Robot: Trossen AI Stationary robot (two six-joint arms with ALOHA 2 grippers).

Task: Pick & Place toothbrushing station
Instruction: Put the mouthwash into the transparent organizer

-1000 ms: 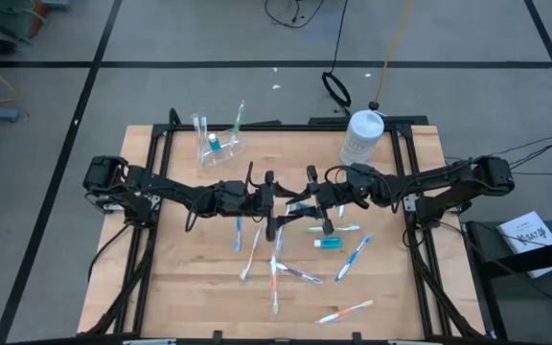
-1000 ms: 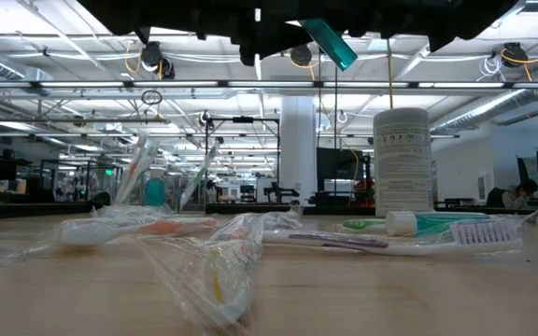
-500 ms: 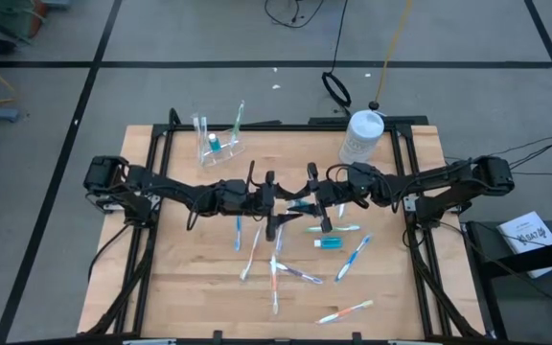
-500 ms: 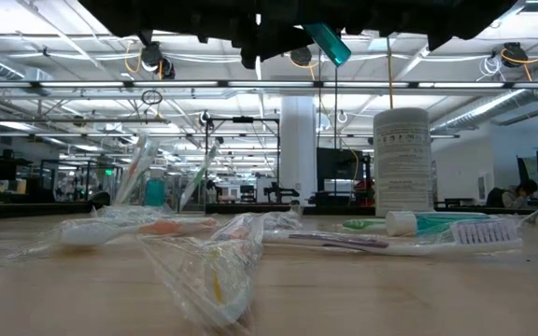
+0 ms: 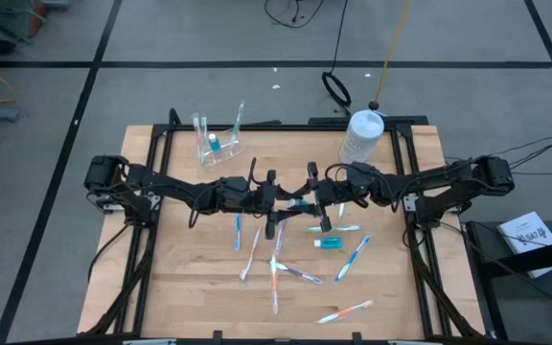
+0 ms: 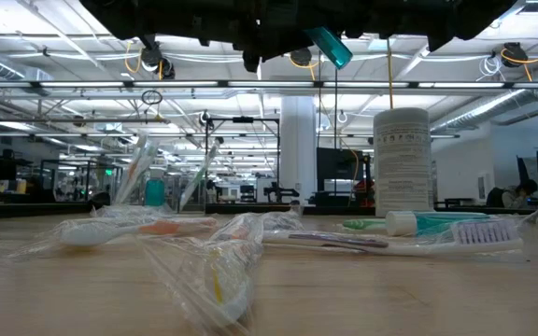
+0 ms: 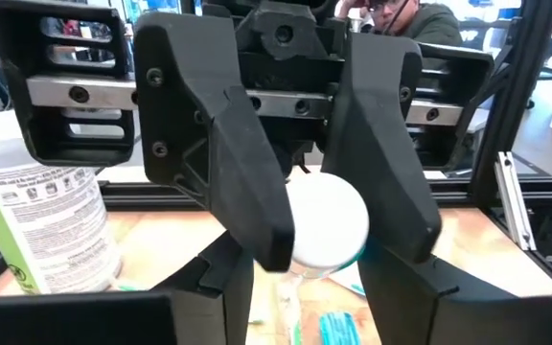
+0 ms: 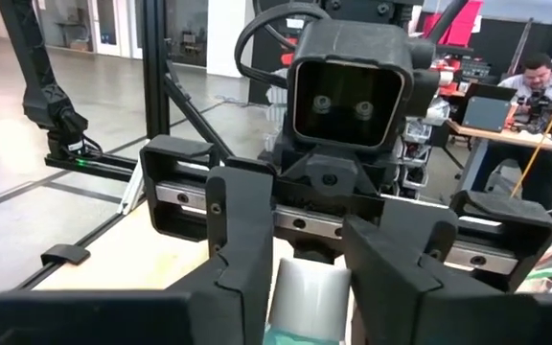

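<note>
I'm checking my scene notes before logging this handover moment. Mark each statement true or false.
1. A teal toothpaste tube is up in the air where the left gripper and right gripper meet. True.
2. The large white bottle lies on its side. False: it stands upright near the table's far right corner.
3. The clear cup has a toothbrush standing in it. True.
4. Every toothbrush is already in the cup. False: several, such as a blue one, lie loose on the table.
5. A second teal tube lies on the table. True.
</note>
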